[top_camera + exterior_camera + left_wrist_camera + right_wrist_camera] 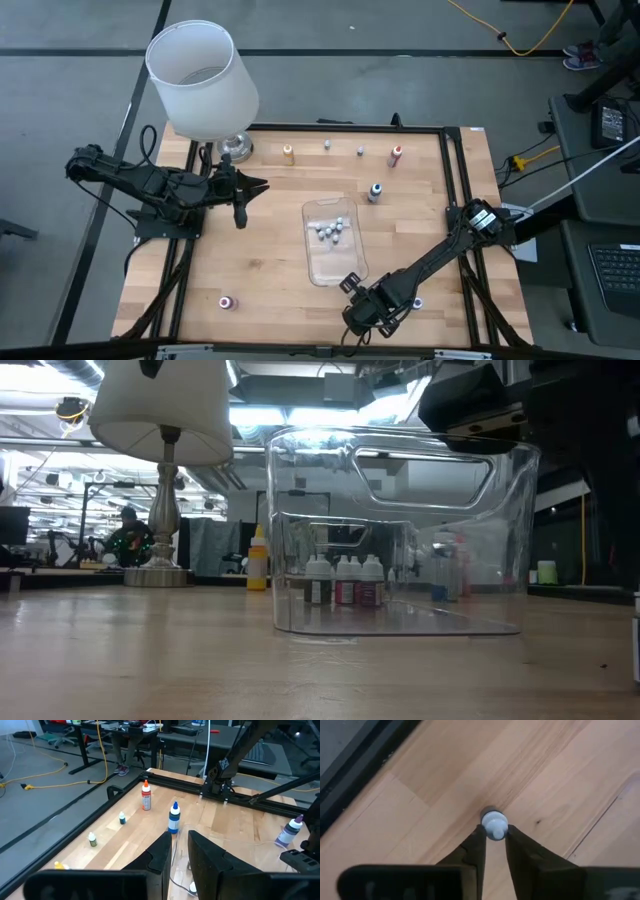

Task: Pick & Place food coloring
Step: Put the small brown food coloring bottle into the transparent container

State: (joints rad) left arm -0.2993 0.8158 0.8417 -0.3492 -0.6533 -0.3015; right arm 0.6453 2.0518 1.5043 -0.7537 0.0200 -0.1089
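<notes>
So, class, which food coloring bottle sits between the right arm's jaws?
The pale-capped bottle at the table's near edge, alone beside the clear tray; the others stand elsewhere on the table or inside that tray.

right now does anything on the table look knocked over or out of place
Mostly tidy: the bottles in the clear tray stand upright. One purple-pink bottle sits alone near the front left corner, apparently upright, far from the others.

Level with my table (150, 660), I see a clear tray (400, 530) standing just ahead, empty-looking above. Through its wall, low down, a cluster of small bottles (345, 582) with pale caps stands close together. Left of it, farther back, stands an orange bottle (258, 560). Farther left is a lamp (160, 460), its white shade up top. A dark part of one of my arms (470, 405) hangs above the tray.
</notes>
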